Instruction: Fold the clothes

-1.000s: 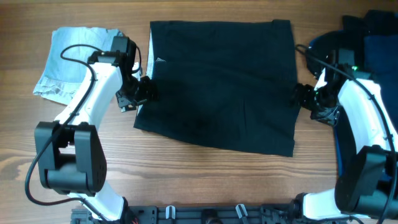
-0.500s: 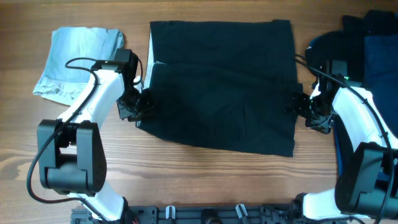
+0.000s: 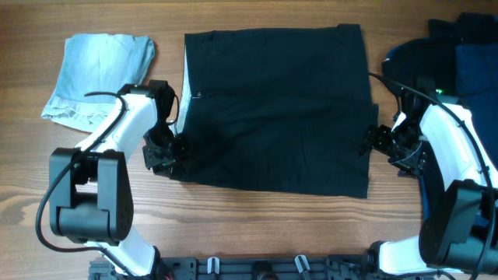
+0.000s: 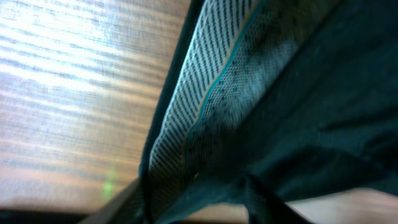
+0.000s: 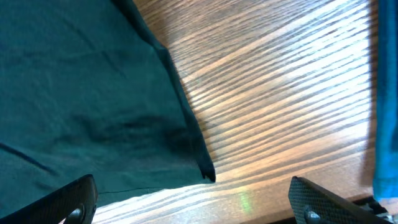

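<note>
Since a second ago both my pincers have slid toward me along the sides of the black garment (image 3: 272,109), which lies spread flat in the middle of the table (image 3: 257,225); my left pincer (image 3: 173,148) is at its 8 o'clock corner with cloth between the fingers, though whether it is clamped I cannot tell; my right pincer (image 3: 372,141) stands wide apart at the 4 o'clock edge, gripping nothing; a pale blue garment (image 3: 97,74) lies at 10 o'clock, darker clothes (image 3: 467,54) at 2 o'clock.
</note>
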